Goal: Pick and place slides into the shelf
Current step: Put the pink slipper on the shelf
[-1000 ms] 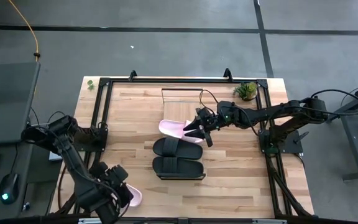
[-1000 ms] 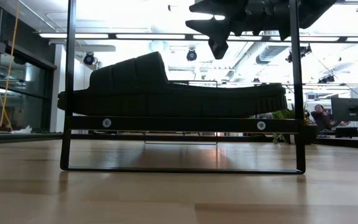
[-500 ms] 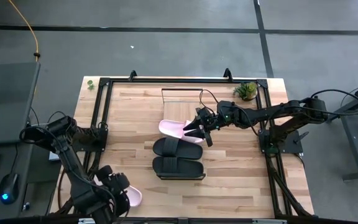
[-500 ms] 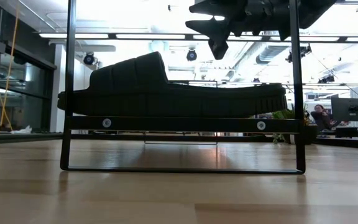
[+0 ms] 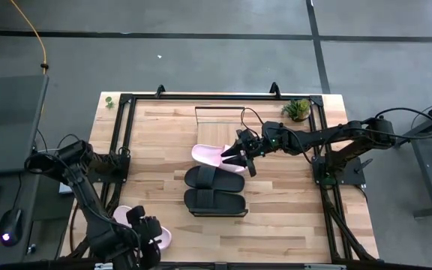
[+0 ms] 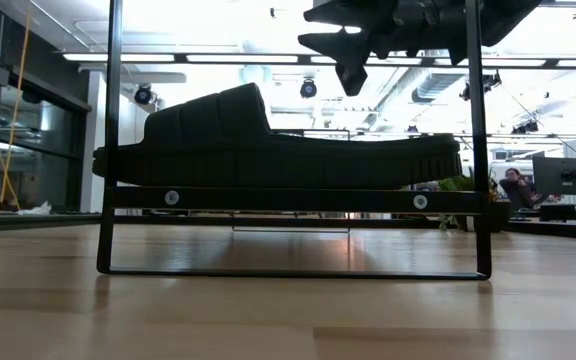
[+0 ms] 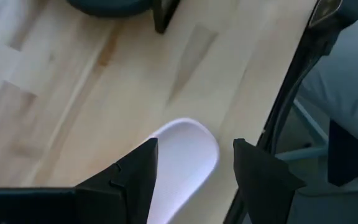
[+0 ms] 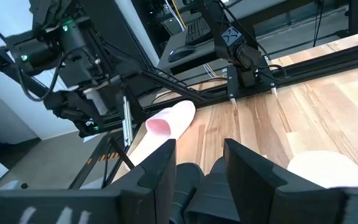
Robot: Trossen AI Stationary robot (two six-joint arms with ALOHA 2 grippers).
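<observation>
My left gripper (image 5: 142, 241) at the table's seven o'clock corner half hides a pale pink slide (image 5: 120, 216), fingers half open around its smooth rounded end. Two matte black slides (image 5: 216, 190) fill the shelf's front half. Beyond, my right gripper (image 5: 240, 157), fingers parted, hangs over another pink slide (image 5: 207, 154).

Grey floor (image 5: 201, 52) crossed by dark seams, bright ceiling strip lights (image 6: 268, 58), desks (image 6: 568, 210) behind

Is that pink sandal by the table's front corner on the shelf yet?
No. The pink slide lies on the tabletop, under the left gripper, whose fingers are open.
</observation>
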